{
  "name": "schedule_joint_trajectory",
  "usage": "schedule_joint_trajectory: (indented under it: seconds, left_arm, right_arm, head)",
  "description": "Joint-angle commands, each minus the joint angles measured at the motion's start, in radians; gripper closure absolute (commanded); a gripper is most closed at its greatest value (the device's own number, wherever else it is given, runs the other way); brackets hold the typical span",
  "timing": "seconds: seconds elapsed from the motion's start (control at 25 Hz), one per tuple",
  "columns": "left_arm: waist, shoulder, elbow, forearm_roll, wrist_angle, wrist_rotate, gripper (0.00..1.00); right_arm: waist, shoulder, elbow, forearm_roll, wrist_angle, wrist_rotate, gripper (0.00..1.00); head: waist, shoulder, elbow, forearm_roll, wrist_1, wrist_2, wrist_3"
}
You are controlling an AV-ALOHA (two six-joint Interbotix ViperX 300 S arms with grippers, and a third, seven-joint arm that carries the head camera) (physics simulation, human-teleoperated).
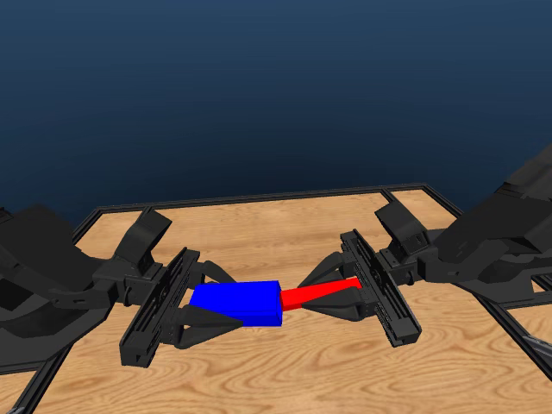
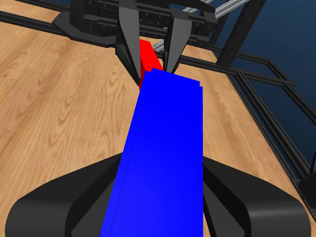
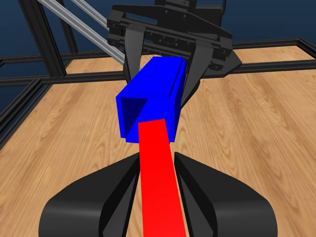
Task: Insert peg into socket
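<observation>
The socket (image 1: pixel 241 302) is held clear above the wooden table (image 1: pixel 285 379), clamped between the two jaws of the left hand (image 1: pixel 226 317). In the left wrist view the blue block (image 2: pixel 163 158) runs straight out along the jaws, which press in against its sides. Opposite, the peg (image 1: pixel 319 293) is gripped by the right hand (image 1: pixel 349 291), its jaws closed on the flanks of the red bar. From the head view the bar's free end is seen meeting the socket's near face, and the two pieces are lined up almost end to end, slightly tilted. The right wrist view shows it best: the red bar (image 3: pixel 159 177) reaches forward into the dark open mouth of the blue box (image 3: pixel 153 98), its tip already at or just inside the opening; how deep it sits cannot be told. Behind the socket the left hand's jaws are seen closed on the block. Both pieces are carried in the air near the middle of the table.
</observation>
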Motion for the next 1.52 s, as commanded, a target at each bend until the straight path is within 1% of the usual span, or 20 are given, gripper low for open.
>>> schedule_joint_trajectory:
  seconds: [0.04,0.08,0.2,0.28,0.32,0.36,0.4,0.56,0.6,0.64,0.68,0.76,0.8,0.92,0.96,1.08,1.24,1.32,1.4,1.52]
  left_arm:
    - [0.023,-0.01,-0.026,0.005,-0.045,0.0,1.0]
    - [0.015,-0.001,-0.015,0.006,-0.035,-0.004,1.0]
    - [0.015,0.008,-0.022,0.008,-0.04,-0.016,1.0]
    - [0.019,0.027,-0.012,0.004,-0.031,-0.017,1.0]
    - [0.017,0.019,-0.03,0.006,-0.039,-0.021,1.0]
    - [0.018,0.027,-0.03,0.005,-0.032,-0.023,1.0]
    - [0.015,0.034,-0.03,0.006,-0.034,-0.022,1.0]
    - [0.008,0.046,-0.039,0.006,-0.041,-0.027,1.0]
    - [0.005,0.06,-0.03,0.003,-0.043,-0.027,1.0]
    - [0.001,0.055,-0.035,0.0,-0.049,-0.027,1.0]
    - [-0.004,0.052,-0.036,-0.004,-0.058,-0.027,1.0]
    - [-0.011,0.056,-0.029,-0.011,-0.059,-0.025,1.0]
    - [-0.012,0.055,-0.029,-0.013,-0.062,-0.026,1.0]
    - [-0.012,0.061,-0.022,-0.01,-0.063,-0.033,1.0]
    - [-0.015,0.064,-0.032,-0.014,-0.083,-0.037,1.0]
    - [-0.013,0.067,-0.03,-0.016,-0.079,-0.037,1.0]
    - [-0.015,0.071,-0.042,-0.015,-0.09,-0.04,1.0]
    - [-0.021,0.081,-0.031,-0.015,-0.102,-0.045,1.0]
    - [-0.022,0.083,-0.043,-0.011,-0.092,-0.042,1.0]
    - [-0.027,0.09,-0.04,-0.014,-0.095,-0.041,1.0]
  right_arm:
    - [-0.019,0.021,-0.057,-0.025,0.007,0.033,1.0]
    - [-0.024,0.017,-0.058,-0.039,0.004,0.049,1.0]
    - [-0.033,0.023,-0.072,-0.053,0.022,0.058,1.0]
    - [-0.04,0.005,-0.092,-0.063,0.028,0.065,1.0]
    - [-0.045,0.013,-0.094,-0.07,0.041,0.067,1.0]
    - [-0.049,0.014,-0.109,-0.076,0.061,0.072,1.0]
    - [-0.052,0.033,-0.109,-0.081,0.058,0.082,1.0]
    - [-0.064,0.107,-0.224,-0.136,0.155,0.126,1.0]
    - [-0.065,0.113,-0.237,-0.139,0.169,0.13,1.0]
    - [-0.062,0.107,-0.247,-0.158,0.189,0.156,0.26]
    - [-0.067,0.106,-0.248,-0.161,0.2,0.165,0.0]
    - [-0.069,0.081,-0.233,-0.169,0.226,0.189,0.0]
    - [-0.063,0.087,-0.223,-0.155,0.219,0.179,0.0]
    - [-0.064,0.056,-0.181,-0.157,0.247,0.214,0.0]
    - [-0.064,0.038,-0.166,-0.154,0.272,0.221,0.0]
    - [-0.055,0.018,-0.093,-0.137,0.259,0.237,0.0]
    - [-0.039,-0.055,-0.022,-0.103,0.216,0.269,0.0]
    - [-0.022,-0.071,0.011,-0.1,0.217,0.269,0.0]
    - [-0.022,-0.085,0.027,-0.081,0.21,0.289,0.0]
    - [0.003,-0.071,0.061,-0.063,0.199,0.316,0.0]
  head:
    - [0.005,0.004,-0.02,0.0,-0.013,-0.005,0.0]
    - [0.006,0.004,-0.02,0.0,-0.015,-0.004,0.001]
    - [0.01,0.003,-0.02,0.002,-0.015,-0.003,0.008]
    - [0.012,0.002,-0.019,0.003,-0.014,-0.003,0.01]
    - [0.014,0.001,-0.019,0.003,-0.013,-0.004,0.011]
    - [0.014,0.0,-0.019,0.003,-0.014,-0.004,0.012]
    - [0.014,0.0,-0.019,0.003,-0.013,-0.006,0.013]
    - [0.01,-0.007,-0.016,0.001,-0.014,-0.011,0.014]
    - [0.011,-0.008,-0.016,0.001,-0.014,-0.012,0.014]
    - [0.011,-0.008,-0.016,0.001,-0.015,-0.013,0.015]
    - [0.012,-0.01,-0.016,0.001,-0.015,-0.014,0.015]
    - [0.015,-0.015,-0.015,0.001,-0.017,-0.015,0.014]
    - [0.015,-0.015,-0.015,0.001,-0.017,-0.016,0.014]
    - [0.02,-0.023,-0.017,0.001,-0.028,-0.019,0.008]
    - [0.021,-0.025,-0.018,0.001,-0.031,-0.021,0.007]
    - [0.025,-0.03,-0.018,0.002,-0.034,-0.024,0.007]
    - [0.025,-0.038,-0.017,0.001,-0.036,-0.025,0.005]
    - [0.024,-0.041,-0.016,0.001,-0.037,-0.026,0.005]
    - [0.023,-0.046,-0.015,0.001,-0.035,-0.025,0.003]
    - [0.024,-0.052,-0.013,0.002,-0.033,-0.024,0.003]
